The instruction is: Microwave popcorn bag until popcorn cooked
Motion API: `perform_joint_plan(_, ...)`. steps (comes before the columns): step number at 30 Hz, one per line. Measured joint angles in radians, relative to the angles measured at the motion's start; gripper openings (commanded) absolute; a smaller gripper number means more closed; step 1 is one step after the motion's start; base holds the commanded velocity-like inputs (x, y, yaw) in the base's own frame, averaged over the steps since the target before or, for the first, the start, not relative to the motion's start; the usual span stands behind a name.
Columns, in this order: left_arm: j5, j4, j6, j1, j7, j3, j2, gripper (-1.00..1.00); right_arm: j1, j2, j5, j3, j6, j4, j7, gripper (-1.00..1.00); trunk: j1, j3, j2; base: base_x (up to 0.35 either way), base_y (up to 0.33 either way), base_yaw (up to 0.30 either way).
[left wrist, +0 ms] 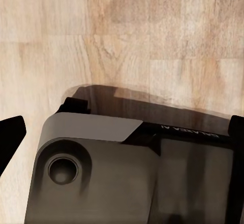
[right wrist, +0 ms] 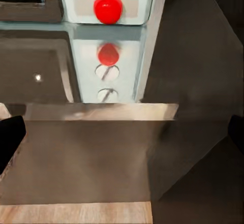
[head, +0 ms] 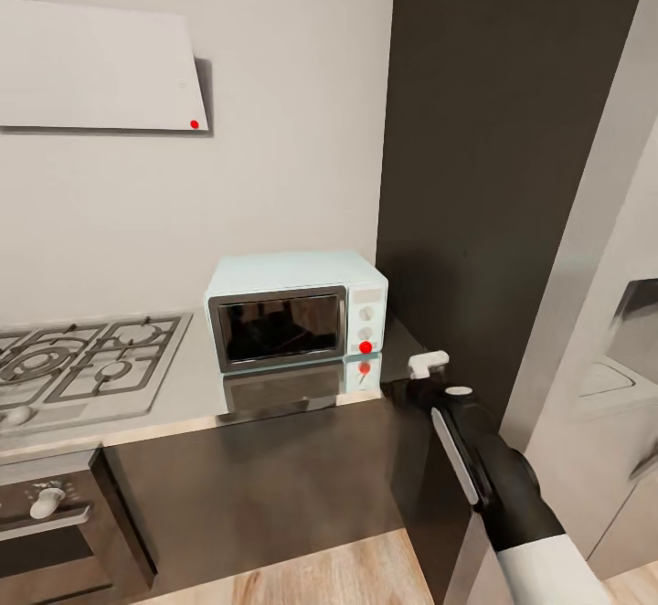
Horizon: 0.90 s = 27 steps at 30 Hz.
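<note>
To the left of the microwave (head: pixel 297 311), a steel gas hob (head: pixel 82 363) is being cut off by the frame edge, and a black oven (head: pixel 50 518) below it is only partly being shown. The microwave is being carried on the dark glossy counter (head: pixel 192 395), with its door shut and its red indicator light (head: pixel 366 346) being mirrored in the slab. No writing on it can be read. Nothing can be made out behind its dark glass, so where the popcorn bag lies cannot be told.

To the right of the microwave, the right end effector (head: pixel 429 365) is being held near the counter's edge; its fingers (right wrist: pixel 10 140) are being shown spread apart.

In the left wrist view, mirrored lettering on the robot's base (left wrist: pixel 132 173) reads GALAXEA, above wooden floor (left wrist: pixel 152 31); the left end effector's state cannot be told.
</note>
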Motion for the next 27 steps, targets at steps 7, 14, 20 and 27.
perform_joint_plan(7,0.000,0.000,-0.001,0.000,0.000,0.000,0.000,1.00,-0.014,0.074,-0.001,-0.042,-0.210,0.008,-0.037,1.00,0.000,0.000,0.000,0.000,0.000,0.000)
perform_joint_plan(14,-0.001,0.000,-0.001,0.000,0.000,0.000,0.000,1.00,-0.013,0.074,0.001,-0.043,-0.329,0.032,-0.039,1.00,0.000,0.000,0.000,0.000,0.000,0.000)
perform_joint_plan(20,-0.003,0.000,-0.001,0.000,0.000,0.000,-0.001,1.00,-0.012,0.073,-0.006,-0.044,-0.338,0.039,-0.126,1.00,0.000,0.000,0.000,0.000,0.000,0.000)
perform_joint_plan(27,-0.002,-0.001,-0.001,0.000,0.000,0.000,0.000,1.00,-0.008,0.068,0.000,-0.042,-0.327,0.040,-0.141,1.00,0.000,0.000,0.000,0.000,0.000,0.000)
